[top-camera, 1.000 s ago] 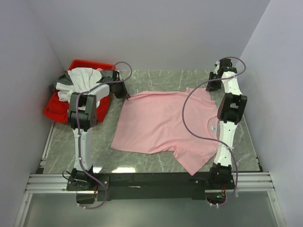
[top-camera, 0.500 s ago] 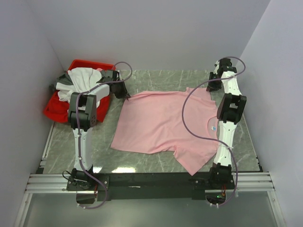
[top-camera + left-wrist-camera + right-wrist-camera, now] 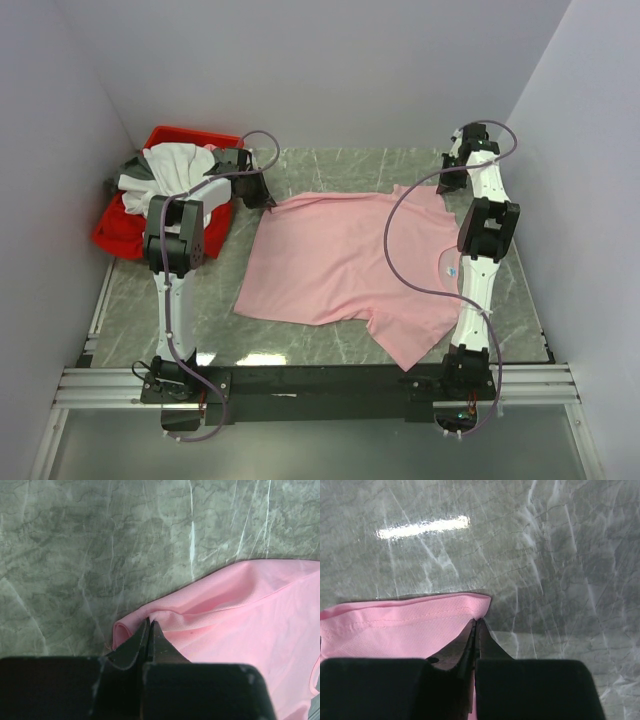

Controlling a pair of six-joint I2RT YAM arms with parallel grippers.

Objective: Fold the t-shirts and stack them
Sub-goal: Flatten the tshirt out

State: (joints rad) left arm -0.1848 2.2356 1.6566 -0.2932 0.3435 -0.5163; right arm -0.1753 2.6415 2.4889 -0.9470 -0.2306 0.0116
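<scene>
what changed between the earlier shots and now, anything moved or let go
Little visibly moved. The left fingers stay shut and the right fingers have just closed on the far edge of the pink t-shirt, which lies spread as before, and the other shirts remain in the red bin.

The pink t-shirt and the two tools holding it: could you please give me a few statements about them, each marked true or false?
1. The pink t-shirt lies spread out on the table. True.
2. The left tool hangs open over bare table. False: it is shut on a corner of the pink t-shirt.
3. The right tool is shut on a stitched edge of the pink t-shirt. True.
4. The red bin is empty. False: it holds white and grey shirts.
</scene>
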